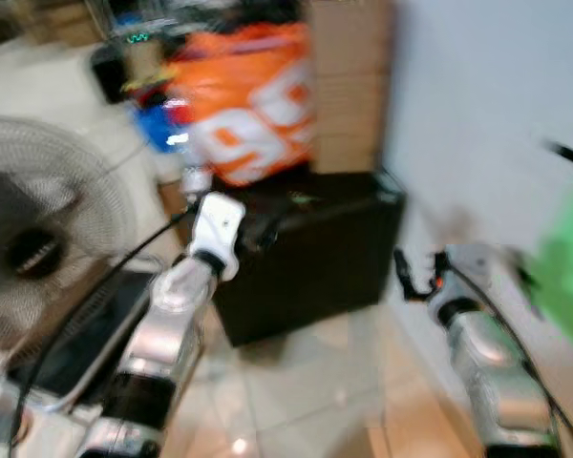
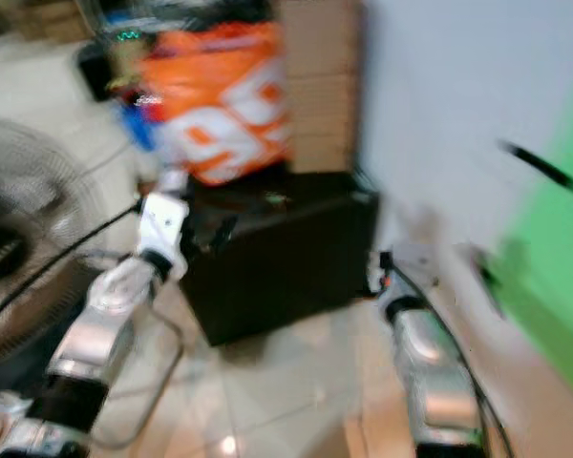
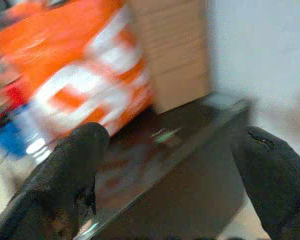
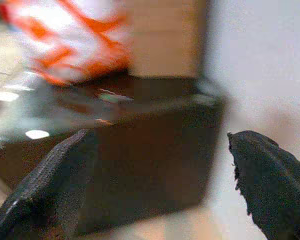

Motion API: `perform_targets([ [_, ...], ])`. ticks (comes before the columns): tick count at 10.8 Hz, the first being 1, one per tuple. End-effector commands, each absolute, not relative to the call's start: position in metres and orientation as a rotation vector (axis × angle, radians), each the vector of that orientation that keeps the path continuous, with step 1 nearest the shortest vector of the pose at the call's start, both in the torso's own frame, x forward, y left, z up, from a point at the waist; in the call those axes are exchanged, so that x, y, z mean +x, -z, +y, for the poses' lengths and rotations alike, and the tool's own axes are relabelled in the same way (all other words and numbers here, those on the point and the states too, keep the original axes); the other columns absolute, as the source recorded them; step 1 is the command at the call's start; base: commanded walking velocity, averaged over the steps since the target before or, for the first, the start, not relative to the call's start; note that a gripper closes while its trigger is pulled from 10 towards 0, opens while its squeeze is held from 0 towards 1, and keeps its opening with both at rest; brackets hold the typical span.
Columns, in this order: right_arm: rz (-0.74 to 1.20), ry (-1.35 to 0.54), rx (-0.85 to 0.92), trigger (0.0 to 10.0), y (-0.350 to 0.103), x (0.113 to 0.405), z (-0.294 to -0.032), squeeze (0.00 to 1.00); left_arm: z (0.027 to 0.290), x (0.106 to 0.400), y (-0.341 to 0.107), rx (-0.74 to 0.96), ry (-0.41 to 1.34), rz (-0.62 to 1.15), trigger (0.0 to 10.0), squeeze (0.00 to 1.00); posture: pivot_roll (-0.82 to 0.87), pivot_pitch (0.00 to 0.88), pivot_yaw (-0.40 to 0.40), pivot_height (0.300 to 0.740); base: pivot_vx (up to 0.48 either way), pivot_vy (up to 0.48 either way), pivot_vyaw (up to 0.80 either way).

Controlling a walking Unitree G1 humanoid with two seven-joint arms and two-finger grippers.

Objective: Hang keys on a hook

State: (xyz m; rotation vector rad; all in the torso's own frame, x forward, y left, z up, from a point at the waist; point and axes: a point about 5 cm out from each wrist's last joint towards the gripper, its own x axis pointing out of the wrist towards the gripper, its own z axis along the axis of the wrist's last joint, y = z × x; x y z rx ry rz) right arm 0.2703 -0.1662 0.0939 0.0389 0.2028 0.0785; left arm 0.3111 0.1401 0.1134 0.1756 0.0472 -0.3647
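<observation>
The views are blurred by motion. A small pale-green object (image 3: 165, 134), possibly the keys, lies on top of a black box (image 1: 306, 258); it also shows as the same small object (image 4: 112, 97) in the right wrist view. A dark peg (image 1: 568, 153) sticks out of the green surface at the right; I cannot tell if it is the hook. My left gripper (image 3: 172, 170) is open and empty, held in front of the box's left part. My right gripper (image 1: 408, 275) is open and empty beside the box's right side, near the wall.
A grey standing fan (image 1: 38, 239) is close on the left. An orange bag (image 1: 253, 105) and a cardboard box (image 1: 349, 86) stand on and behind the black box. A green surface (image 1: 568, 258) is at the far right. Tiled floor (image 1: 306, 401) lies ahead.
</observation>
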Motion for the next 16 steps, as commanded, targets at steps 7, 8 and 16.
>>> perform_targets([
  [7, 0.209, -0.059, 0.040, 10.0, -0.093, 0.271, -0.171, 1.00, 0.142, 0.317, -0.119, 0.179, 0.354, 0.025, 10.0, 0.00, -0.21, 0.000, 0.115, 0.740, 0.317, 0.000, 0.00],
  [8, 0.208, -0.044, 0.041, 10.0, -0.093, 0.268, -0.172, 1.00, 0.141, 0.317, -0.119, 0.180, 0.367, 0.029, 10.0, 0.00, -0.20, 0.000, 0.119, 0.740, 0.330, 0.000, 0.00],
  [16, 0.155, 0.032, 0.012, 10.0, -0.099, 0.270, -0.191, 1.00, 0.146, 0.316, -0.115, 0.200, 0.367, 0.040, 10.0, 0.00, -0.19, 0.000, 0.115, 0.740, 0.333, 0.000, 0.00],
])
